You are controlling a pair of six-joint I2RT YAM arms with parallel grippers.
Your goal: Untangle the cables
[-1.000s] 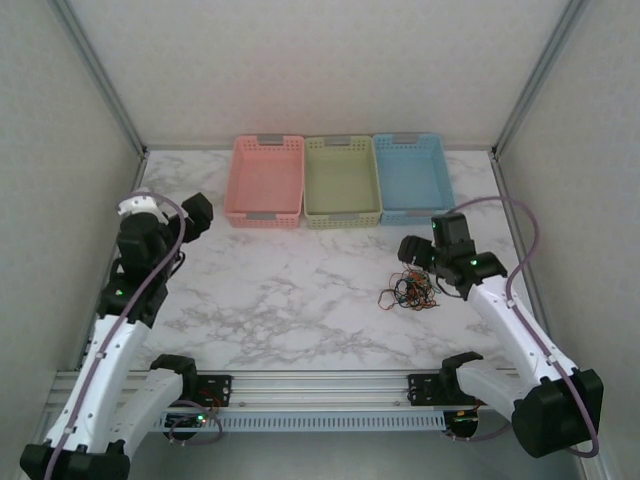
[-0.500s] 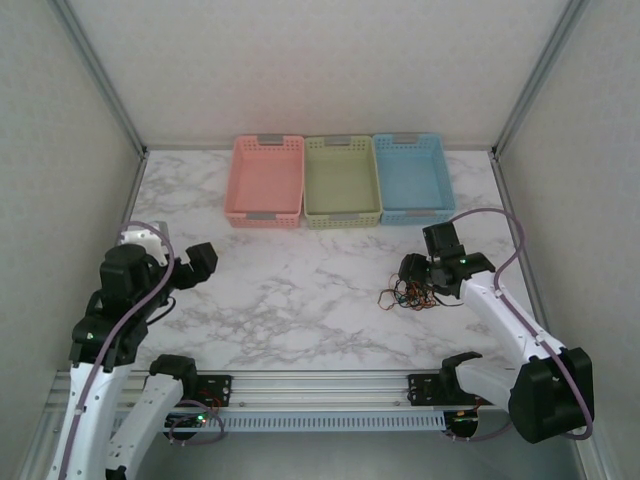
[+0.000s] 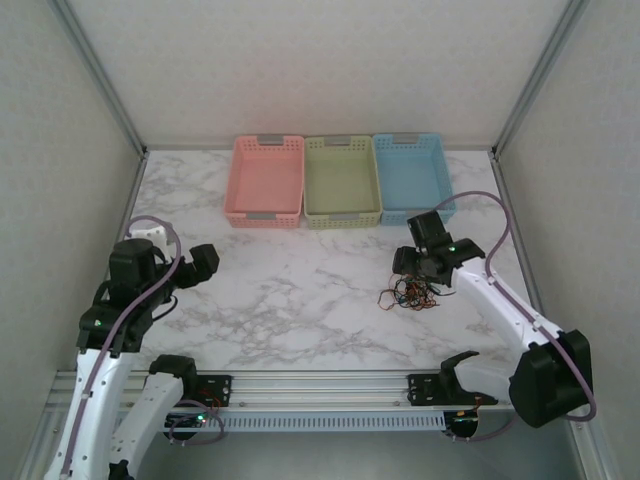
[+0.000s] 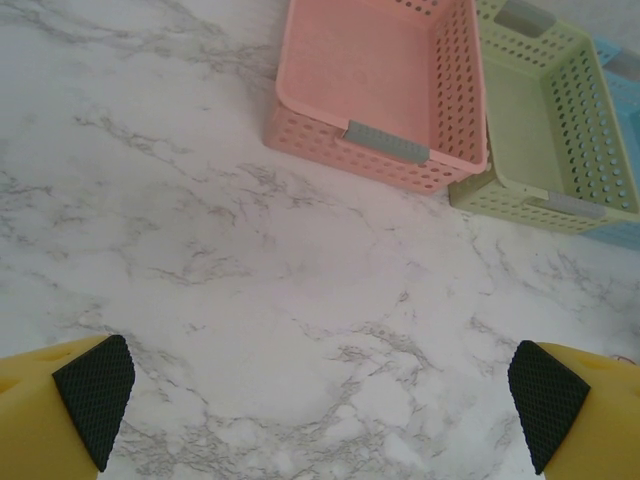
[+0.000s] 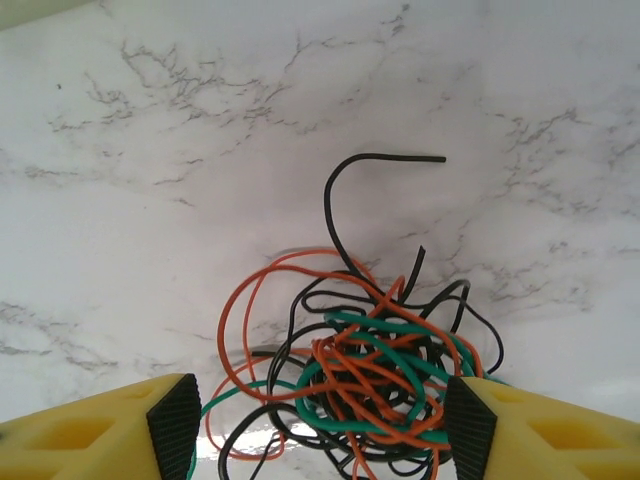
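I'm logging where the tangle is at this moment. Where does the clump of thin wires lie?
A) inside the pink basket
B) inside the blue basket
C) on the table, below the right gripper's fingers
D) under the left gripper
C: the right wrist view shows the cables lying on the marble table, with the right gripper still above them.

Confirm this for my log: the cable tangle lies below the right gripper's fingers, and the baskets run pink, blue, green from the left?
No: the top external view shows pink basket, green basket, blue basket from the left. The cable tangle does lie below the fingers of the right gripper.
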